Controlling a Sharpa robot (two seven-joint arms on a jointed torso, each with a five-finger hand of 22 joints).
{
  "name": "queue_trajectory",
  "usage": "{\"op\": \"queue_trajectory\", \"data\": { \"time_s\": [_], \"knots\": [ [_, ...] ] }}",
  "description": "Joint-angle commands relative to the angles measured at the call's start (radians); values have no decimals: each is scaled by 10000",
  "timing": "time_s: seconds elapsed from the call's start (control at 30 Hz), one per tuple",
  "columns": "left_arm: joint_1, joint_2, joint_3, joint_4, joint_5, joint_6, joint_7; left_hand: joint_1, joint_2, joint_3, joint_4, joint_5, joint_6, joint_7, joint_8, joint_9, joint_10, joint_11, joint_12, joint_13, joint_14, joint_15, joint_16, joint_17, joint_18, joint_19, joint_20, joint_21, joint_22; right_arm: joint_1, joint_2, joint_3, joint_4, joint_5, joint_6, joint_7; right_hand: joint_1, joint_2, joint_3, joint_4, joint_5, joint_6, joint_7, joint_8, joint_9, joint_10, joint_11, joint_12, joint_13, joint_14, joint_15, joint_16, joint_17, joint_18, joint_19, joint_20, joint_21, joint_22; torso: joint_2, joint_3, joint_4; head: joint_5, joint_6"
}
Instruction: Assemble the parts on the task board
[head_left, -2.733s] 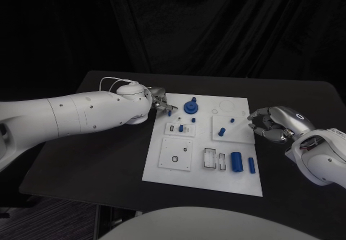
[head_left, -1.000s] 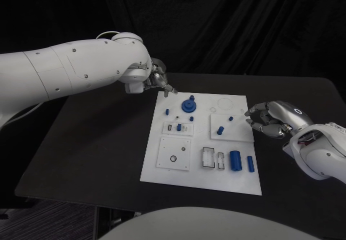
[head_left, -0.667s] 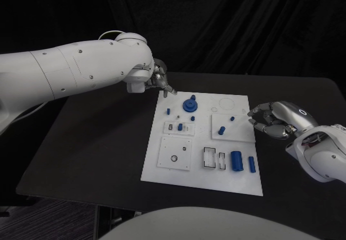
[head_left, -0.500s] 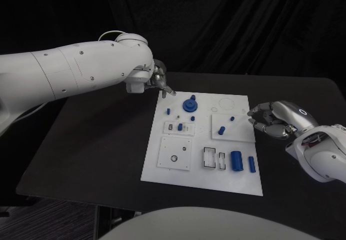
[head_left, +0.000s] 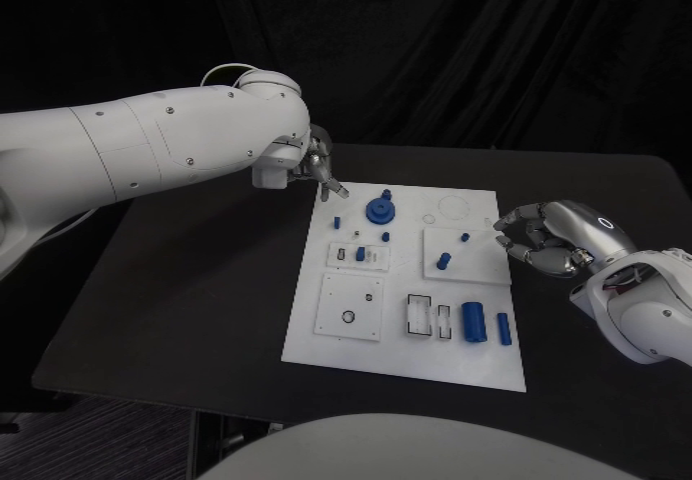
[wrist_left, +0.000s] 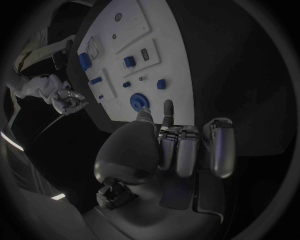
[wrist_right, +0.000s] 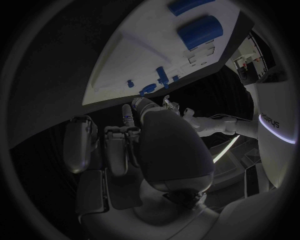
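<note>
Several small blue plastic parts (head_left: 472, 322) lie loose on the white rectangular task board (head_left: 346, 350) mid-table; judged mostly unassembled. Left hand (head_left: 320, 165), fingers curled on nothing, hovers off its far-left corner; right hand (head_left: 545, 240), likewise curled empty, sits beside its right edge

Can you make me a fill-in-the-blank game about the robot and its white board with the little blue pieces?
1. The small parts on the task board are coloured ____.
2. The table under the board is coloured ____.
3. The left hand hangs by the board's far ____ corner.
4. The right hand, fingers curled in, holds ____.

Missing words: blue; black; left; nothing
</note>
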Motion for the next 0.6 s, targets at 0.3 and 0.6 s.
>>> {"op": "queue_trajectory", "data": {
  "time_s": [0.3,0.6],
  "knots": [
    [-228,69,8,22,-59,340,-55,-277,37,45,30,-98,-141,55,-65,-145,1057,-40,-66,2595,1057,-59,25,2635,-25,83,-16,-70,2061,16,-1,5,11,-23,-128,4,-59,48,68,15,49,66,-2,53,-15,732,70,54,2161,1031,72,37,2610,-39,185,39,35,1957,-1,4,11,-4,1],
    [-378,136,8,-57,-59,306,-24,-289,55,108,3,-44,-278,92,-86,-279,1057,-6,-66,2595,1057,-31,25,2635,-9,40,5,-149,2037,16,7,5,10,-23,-79,-37,-64,40,68,14,63,79,-1,51,-24,719,74,39,2141,1029,75,31,2604,-38,186,41,32,1956,-13,4,16,-3,1]
  ]
}}
